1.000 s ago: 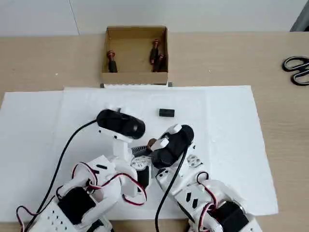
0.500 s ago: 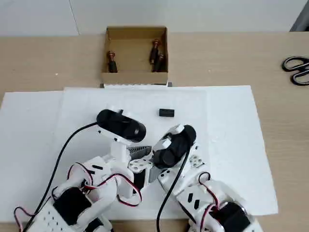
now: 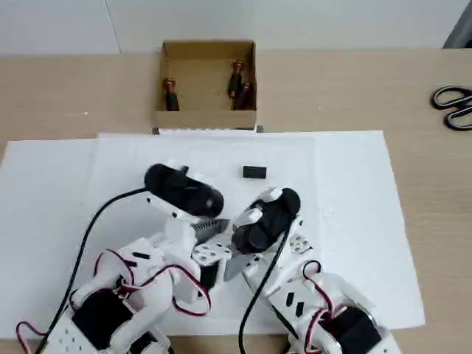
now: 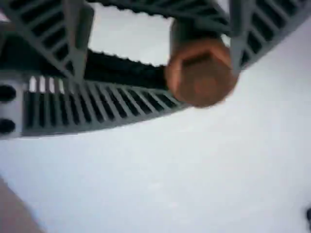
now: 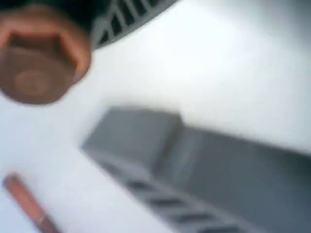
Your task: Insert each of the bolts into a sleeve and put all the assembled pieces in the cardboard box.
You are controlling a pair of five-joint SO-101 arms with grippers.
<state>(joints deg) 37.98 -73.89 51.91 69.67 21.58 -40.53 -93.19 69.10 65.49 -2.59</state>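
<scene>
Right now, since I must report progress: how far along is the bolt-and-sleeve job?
Done: three assembled pieces lie in the cardboard box. In hand: a copper-headed bolt is up where the two arms meet; whether it is sleeved is unclear. Still to do: one black sleeve lies loose on the white sheet.

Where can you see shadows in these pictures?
High view: soft grey shadows lie on the paper close under the arms, and a thin one lies beside the sleeve. Left wrist view: the paper is brightest beside the bolt and greyer farther off.
</scene>
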